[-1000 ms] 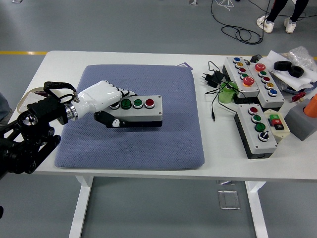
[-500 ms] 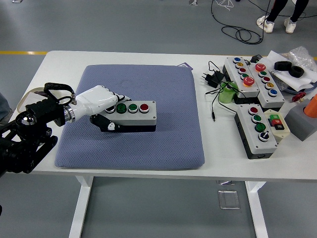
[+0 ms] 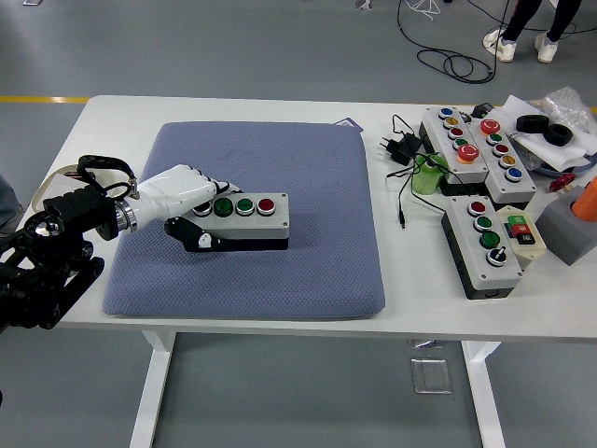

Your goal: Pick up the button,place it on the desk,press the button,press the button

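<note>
Fingers of my left hand wrap the button box by its left end over the blue pad; it looks rigid, boxy, smooth-sided, so I judge that end grip sound.

Your left hand has a glossy white plastic shell with black joints; the arm behind it is matt black with a shiny metal ring at the wrist. The button box you're gripping looks like smooth matt grey plastic, with glossy green and red caps. The pad under it is blue-grey cloth, rough and dimpled. The table is smooth white with a slight sheen. The other button boxes are the same grey plastic. The bag at far right is clear, crinkled plastic.
</note>
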`<move>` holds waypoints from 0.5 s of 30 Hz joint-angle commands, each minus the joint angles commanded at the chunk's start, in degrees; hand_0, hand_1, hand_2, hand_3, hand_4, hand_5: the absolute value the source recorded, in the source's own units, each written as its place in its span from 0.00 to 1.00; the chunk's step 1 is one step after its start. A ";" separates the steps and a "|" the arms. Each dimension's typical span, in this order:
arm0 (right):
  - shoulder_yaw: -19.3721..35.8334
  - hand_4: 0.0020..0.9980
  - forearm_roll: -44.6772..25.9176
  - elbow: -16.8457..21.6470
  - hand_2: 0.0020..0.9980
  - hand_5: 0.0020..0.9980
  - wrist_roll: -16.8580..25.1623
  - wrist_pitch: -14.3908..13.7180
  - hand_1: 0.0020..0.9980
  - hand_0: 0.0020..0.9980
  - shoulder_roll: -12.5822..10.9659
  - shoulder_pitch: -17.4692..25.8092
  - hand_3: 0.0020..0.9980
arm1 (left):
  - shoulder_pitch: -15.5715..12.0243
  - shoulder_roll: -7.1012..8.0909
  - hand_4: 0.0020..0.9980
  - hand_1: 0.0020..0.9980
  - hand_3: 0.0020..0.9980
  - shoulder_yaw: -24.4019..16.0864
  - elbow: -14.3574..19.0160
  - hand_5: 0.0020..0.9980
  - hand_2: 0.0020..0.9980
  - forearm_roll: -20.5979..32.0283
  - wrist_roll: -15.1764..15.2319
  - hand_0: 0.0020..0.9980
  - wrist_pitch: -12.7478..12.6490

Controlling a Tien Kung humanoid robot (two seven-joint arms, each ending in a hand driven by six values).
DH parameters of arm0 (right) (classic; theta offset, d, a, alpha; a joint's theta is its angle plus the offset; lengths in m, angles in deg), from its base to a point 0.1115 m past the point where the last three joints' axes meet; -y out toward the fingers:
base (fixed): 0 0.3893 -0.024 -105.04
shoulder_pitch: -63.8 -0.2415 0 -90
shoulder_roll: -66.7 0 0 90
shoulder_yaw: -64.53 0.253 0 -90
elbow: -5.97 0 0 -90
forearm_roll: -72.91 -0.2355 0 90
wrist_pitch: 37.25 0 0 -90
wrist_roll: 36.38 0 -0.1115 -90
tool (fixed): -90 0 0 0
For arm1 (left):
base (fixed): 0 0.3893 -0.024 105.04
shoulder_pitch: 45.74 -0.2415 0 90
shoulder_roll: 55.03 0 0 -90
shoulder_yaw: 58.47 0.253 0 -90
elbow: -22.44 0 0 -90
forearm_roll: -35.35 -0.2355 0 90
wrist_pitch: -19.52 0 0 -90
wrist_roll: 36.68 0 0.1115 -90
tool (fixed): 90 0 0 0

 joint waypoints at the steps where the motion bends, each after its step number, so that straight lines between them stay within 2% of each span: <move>1: -0.01 0.36 -0.03 0.00 0.66 0.23 0.00 0.00 0.64 0.66 0.01 -0.03 0.58 | 0.01 0.00 0.95 0.77 0.87 -0.12 0.03 0.51 0.88 0.00 -0.07 0.70 0.12; 5: -0.14 0.36 -0.30 0.00 0.66 0.23 0.03 -0.03 0.64 0.66 0.01 -0.14 0.58 | 0.01 0.08 0.95 0.77 0.87 -0.41 0.22 0.51 0.88 0.00 -0.16 0.70 0.53; 6: -0.11 0.36 -0.28 0.00 0.66 0.23 0.04 -0.02 0.64 0.66 0.00 -0.18 0.58 | 0.04 0.09 0.98 0.85 0.93 -0.53 0.32 0.55 0.95 0.00 -0.25 0.80 0.69; 10: -0.12 0.36 -0.23 0.00 0.66 0.23 0.07 -0.01 0.64 0.66 -0.02 -0.23 0.58 | -0.06 0.16 0.98 0.85 0.93 -1.05 0.74 0.55 0.95 0.00 -0.58 0.80 1.22; 11: -0.10 0.36 -0.26 0.00 0.66 0.23 0.08 -0.03 0.64 0.66 -0.02 -0.25 0.58 | -0.13 0.22 0.98 0.85 0.93 -1.28 0.98 0.55 0.95 0.00 -0.66 0.80 1.66; 12: -0.08 0.36 -0.26 0.00 0.66 0.23 0.08 -0.03 0.64 0.66 -0.01 -0.25 0.58 | -0.18 0.26 1.00 0.92 0.99 -1.47 1.13 0.59 1.00 0.00 -0.68 0.87 1.94; 15: -0.02 0.36 -0.23 0.00 0.66 0.23 0.11 -0.05 0.64 0.66 0.01 -0.28 0.58 | -0.87 0.74 1.00 0.92 0.99 -3.40 2.99 0.59 1.00 0.00 -0.44 0.87 4.22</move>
